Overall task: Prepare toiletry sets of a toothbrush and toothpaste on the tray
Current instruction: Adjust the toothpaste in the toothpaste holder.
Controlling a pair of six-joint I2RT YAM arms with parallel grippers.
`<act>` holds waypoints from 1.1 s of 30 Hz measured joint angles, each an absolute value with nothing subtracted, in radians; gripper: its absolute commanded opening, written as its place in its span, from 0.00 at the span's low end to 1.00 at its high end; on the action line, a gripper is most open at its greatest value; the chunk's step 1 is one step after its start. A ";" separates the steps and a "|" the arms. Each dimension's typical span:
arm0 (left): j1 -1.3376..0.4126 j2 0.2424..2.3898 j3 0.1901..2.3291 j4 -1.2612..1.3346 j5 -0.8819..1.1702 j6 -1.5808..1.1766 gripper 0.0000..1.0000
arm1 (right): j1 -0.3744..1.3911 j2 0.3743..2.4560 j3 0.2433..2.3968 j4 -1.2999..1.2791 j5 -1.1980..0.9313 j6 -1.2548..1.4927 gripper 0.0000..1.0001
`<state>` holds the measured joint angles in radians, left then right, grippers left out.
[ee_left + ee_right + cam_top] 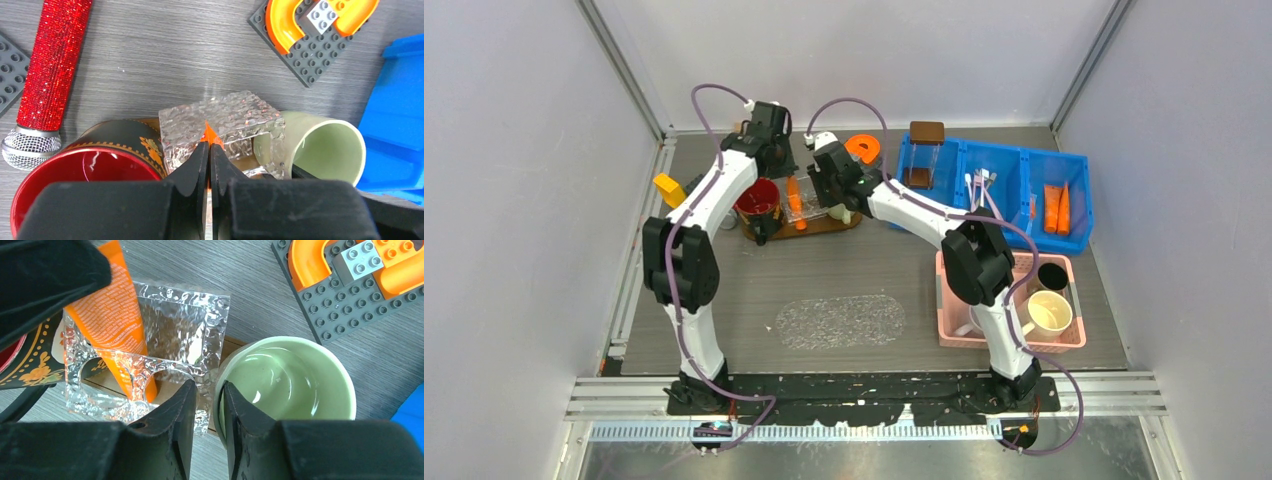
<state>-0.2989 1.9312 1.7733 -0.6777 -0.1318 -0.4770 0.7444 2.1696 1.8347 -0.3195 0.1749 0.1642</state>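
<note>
item 1, left gripper (209,146): i see both fingers pressed together on the flat top end of one toothpaste tube (112,315). only a sliver of orange shows between them.

item 2, that toothpaste tube: orange and tilted, with its lower part inside the clear holder (222,122). the holder stands on the wooden tray (819,226) at the far middle of the table.

item 3, right gripper (206,392): jaws a narrow slot apart, set over the holder's right corner and the left rim of the green cup (290,380). i cannot tell whether they pinch either one.

item 4, tray contents: red and black cup (90,167) at the left, clear holder in the middle, green cup just beside it at the right end.

item 5, blue bin (994,148), far right: toothbrushes (979,185) stand in the middle compartment. more toothpaste tubes (1056,208) lie in the right compartment.

item 6, other stock: red glitter microphone (50,75) on the table left of the tray. grey brick plate (312,55) with an orange curved block, far of the green cup. pink basket (954,335) near right, holding a white cup and a black cup.
</note>
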 measured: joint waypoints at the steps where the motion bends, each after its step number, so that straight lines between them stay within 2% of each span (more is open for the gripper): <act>1: -0.299 1.913 1.754 -0.662 -0.133 -0.483 0.00 | 0.744 2.172 1.842 -0.329 0.178 0.166 0.14; 10: -0.300 1.742 1.551 -0.476 -0.144 -0.498 0.00 | 0.744 2.229 1.950 -0.413 0.200 0.217 0.06; 20: -0.303 1.684 1.432 -0.344 -0.137 -0.485 0.00 | 0.744 2.252 2.037 -0.538 0.197 0.247 0.04; 29: -0.328 1.650 1.389 -0.303 -0.136 -0.455 0.00 | 0.744 2.284 2.125 -0.647 0.197 0.267 0.16; 33: -0.328 1.655 1.419 -0.366 -0.138 -0.454 0.00 | 0.745 2.285 2.125 -0.653 0.198 0.271 0.26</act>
<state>-0.3283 1.6550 1.4189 -0.3660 -0.1383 -0.4538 0.7452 2.2852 2.1254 -0.6525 0.1978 0.2707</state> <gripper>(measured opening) 0.026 0.275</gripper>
